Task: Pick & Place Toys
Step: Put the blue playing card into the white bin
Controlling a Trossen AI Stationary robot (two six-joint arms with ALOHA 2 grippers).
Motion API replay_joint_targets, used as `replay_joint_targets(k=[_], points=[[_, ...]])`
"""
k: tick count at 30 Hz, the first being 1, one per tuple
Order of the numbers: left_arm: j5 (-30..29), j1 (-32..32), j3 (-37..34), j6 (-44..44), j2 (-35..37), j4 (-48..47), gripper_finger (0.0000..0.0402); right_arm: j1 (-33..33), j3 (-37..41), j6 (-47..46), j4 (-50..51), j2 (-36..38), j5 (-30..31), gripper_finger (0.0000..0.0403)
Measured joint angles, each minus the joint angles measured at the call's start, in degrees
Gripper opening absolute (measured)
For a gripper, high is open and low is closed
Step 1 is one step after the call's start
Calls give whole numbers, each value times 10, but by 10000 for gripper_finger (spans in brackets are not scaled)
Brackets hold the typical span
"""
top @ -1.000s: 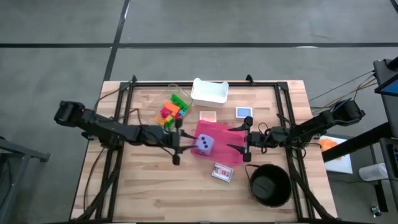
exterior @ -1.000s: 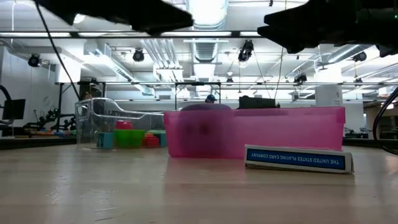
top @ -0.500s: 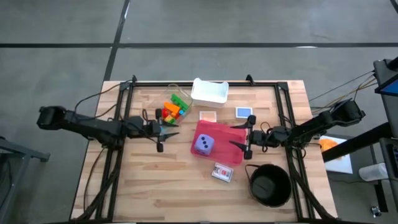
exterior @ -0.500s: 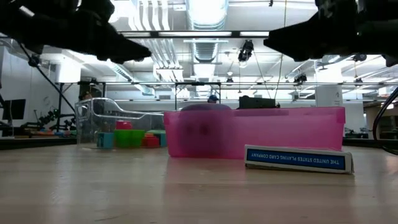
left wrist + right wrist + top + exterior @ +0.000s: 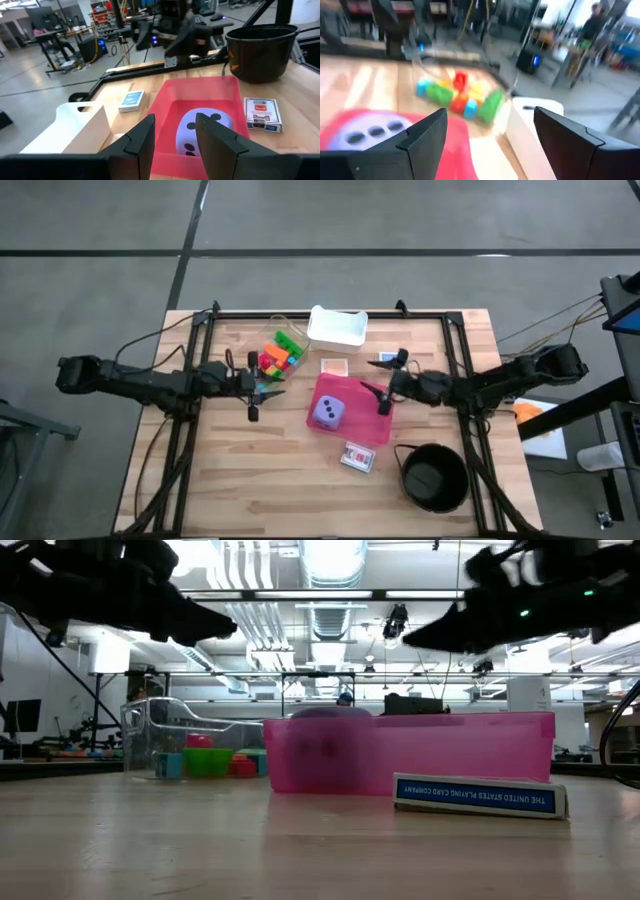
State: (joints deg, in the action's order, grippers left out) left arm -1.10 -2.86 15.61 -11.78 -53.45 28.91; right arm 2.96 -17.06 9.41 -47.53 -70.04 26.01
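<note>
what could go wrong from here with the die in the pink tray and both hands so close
The right hand hangs open over the pink tray's rim, so it might nudge the tray or clip its wall when reaching for the lilac die. The left hand, open beside the bricks, could scatter the pile.

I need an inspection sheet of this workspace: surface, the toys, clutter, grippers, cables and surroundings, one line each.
Surface: wooden table, inside a black frame.
Job's things: lilac die lies in the pink tray; coloured bricks are piled beside the white box.
Clutter: card box, two small card boxes, black bowl.
Grippers: left gripper open, near the bricks, empty; right gripper open, at the tray's edge, empty.
Cables: wires run along both arms and off the table's right side.
Surroundings: grey floor; a workshop with a person far behind.
</note>
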Motion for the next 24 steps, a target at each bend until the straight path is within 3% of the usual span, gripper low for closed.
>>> replay_joint_targets(k=[4, 15, 19, 24], points=[[65, -56, -3, -1, 0, -1, 142, -59, -43, -27, 98, -4, -75, 298], [266, -298, -10, 18, -17, 25, 142, -196, -78, -22, 172, -48, -195, 298], [285, -321, -10, 18, -35, 48, 142, -228, -104, -25, 219, -70, -225, 298], [286, -321, -4, 12, -64, 65, 142, -251, -175, -22, 373, -92, -214, 298]])
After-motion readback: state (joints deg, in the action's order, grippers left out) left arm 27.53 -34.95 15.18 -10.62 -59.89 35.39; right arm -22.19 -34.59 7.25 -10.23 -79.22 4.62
